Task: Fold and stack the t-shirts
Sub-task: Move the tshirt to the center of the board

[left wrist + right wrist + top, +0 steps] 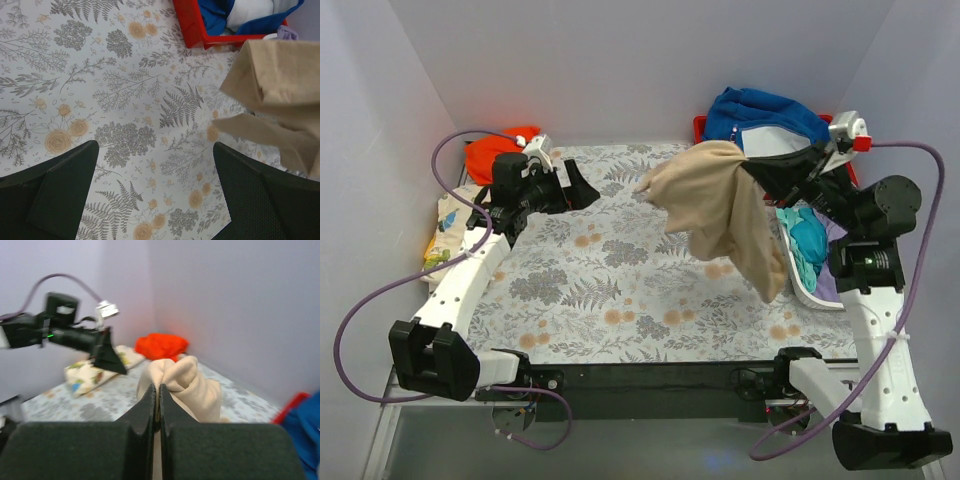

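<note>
Right gripper point(748, 166) clamped on tan t-shirt point(720, 210); shirt dangles over floral table point(570, 290), just beside red bin point(192, 25). Left gripper point(583, 189) spread wide, empty, well apart from bin.

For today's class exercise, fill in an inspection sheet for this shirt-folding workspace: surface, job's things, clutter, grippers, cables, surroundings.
Surface: table under a flat fern-and-flower cover.
Job's things: tan t-shirt hangs bunched above the table; orange t-shirt crumpled at the far left corner; dinosaur-print t-shirt at the left edge.
Clutter: blue fleece in a red bin; white basket of teal and purple cloth on the right.
Grippers: left gripper open, holding nothing; right gripper shut on the tan t-shirt.
Cables: a purple cable loops from each wrist.
Surroundings: plain pale walls on three sides.
</note>
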You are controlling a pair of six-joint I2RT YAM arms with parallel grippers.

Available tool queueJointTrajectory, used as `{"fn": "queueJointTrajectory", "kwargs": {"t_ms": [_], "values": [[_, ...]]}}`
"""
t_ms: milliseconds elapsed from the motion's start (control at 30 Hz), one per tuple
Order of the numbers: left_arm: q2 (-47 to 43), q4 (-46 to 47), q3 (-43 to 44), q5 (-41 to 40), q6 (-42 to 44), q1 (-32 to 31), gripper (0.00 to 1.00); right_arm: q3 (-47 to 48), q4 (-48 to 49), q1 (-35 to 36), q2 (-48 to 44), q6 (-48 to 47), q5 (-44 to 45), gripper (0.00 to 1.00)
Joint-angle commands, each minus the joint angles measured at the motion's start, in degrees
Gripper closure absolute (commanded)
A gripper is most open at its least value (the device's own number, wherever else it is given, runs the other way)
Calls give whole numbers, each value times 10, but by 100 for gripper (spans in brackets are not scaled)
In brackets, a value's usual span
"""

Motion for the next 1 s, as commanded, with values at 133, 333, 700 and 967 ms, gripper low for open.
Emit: {"fn": "queueJointTrajectory", "kwargs": {"t_ms": [133,333,700,967], "values": [[-61,19,-12,-98,-29,0,2,12,105,160,110,87,-192,99],[-81,3,-2,-155,-27,0,2,-17,108,249,189,58,-198,99],[-67,-17,-38,18,7,0,2,17,-41,248,365,-64,-50,99],[-28,-1,-129,101,-33,-4,2,191,-89,248,544,-101,-40,82]]}}
